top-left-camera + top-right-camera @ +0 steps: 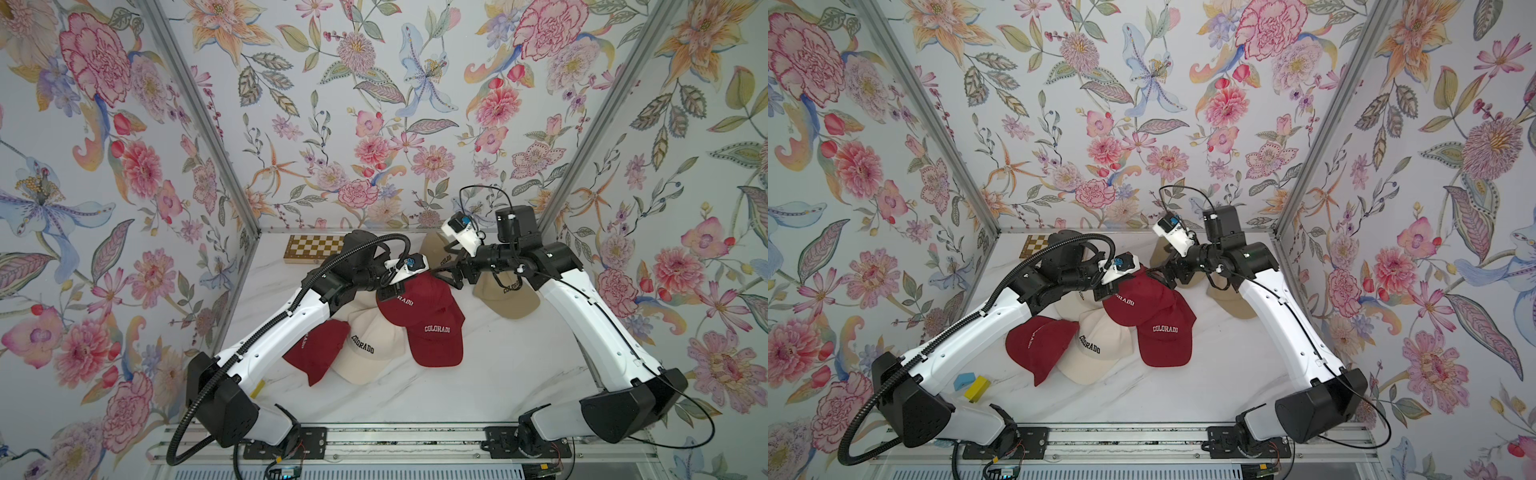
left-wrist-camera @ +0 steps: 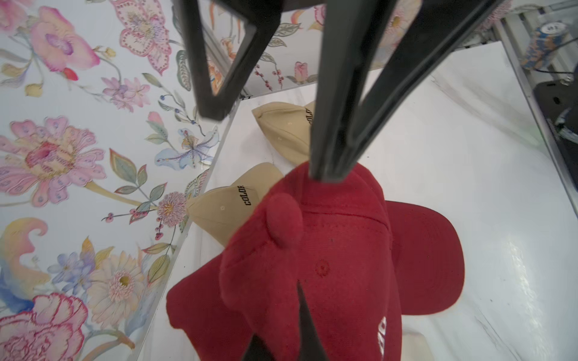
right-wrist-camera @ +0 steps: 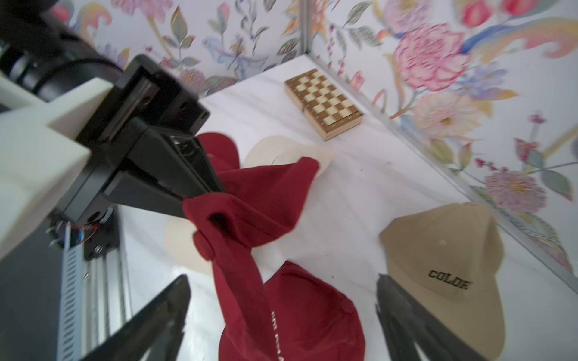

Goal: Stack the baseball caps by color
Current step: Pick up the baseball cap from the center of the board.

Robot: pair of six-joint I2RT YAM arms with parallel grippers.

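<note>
Marble-look table (image 1: 498, 374): near its middle, 1 dark red cap (image 1: 415, 311) overlaps a 2nd red cap (image 1: 436, 349). The left end effector (image 3: 203, 190) pinches its fabric, fully closed; the right end effector (image 3: 281, 278) gapes wide, empty. Stacking reds is in hand: next, likely settle it squarely on top.

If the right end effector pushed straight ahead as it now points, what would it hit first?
Probably the dark red cap pinched by the left end effector: it hangs right ahead of the open right end effector in the right wrist view. Depth is unclear; a second dark red cap lies beyond.
</note>
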